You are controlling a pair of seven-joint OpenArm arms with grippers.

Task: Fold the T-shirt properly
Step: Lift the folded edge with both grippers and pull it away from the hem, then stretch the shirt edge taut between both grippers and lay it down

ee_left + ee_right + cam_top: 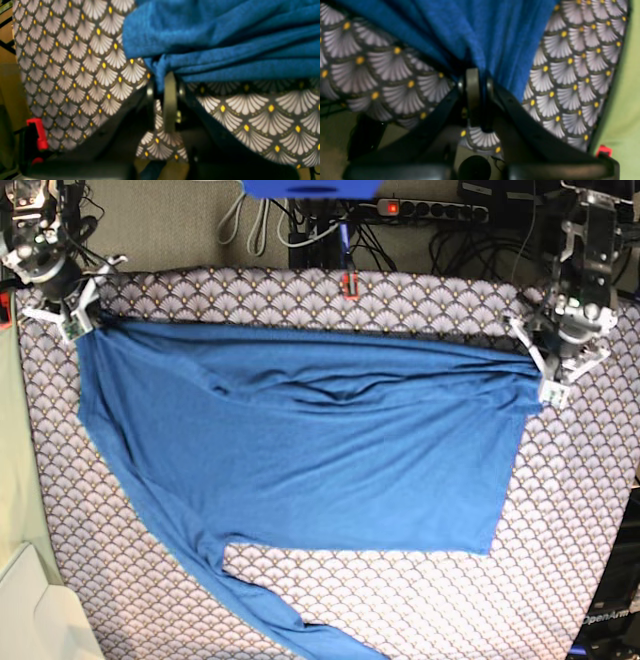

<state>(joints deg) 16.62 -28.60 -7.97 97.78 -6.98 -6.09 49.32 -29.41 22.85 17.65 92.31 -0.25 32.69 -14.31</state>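
The blue T-shirt [300, 450] lies spread across the scallop-patterned table cloth [560, 510], stretched between my two grippers along its far edge. One long sleeve [270, 610] trails toward the near edge. My left gripper [545, 375] is at the shirt's far right corner, shut on a bunch of the blue fabric [225, 37]; in the left wrist view the left gripper [170, 77] pinches the cloth's folds. My right gripper [80, 320] is at the far left corner, and in the right wrist view the right gripper [477, 75] is shut on the T-shirt [482, 32].
Behind the table run cables and a power strip [430, 210], with a blue object [310, 188] above. A small red clamp [349, 283] sits on the far table edge. A pale box [40, 620] stands off the near left corner.
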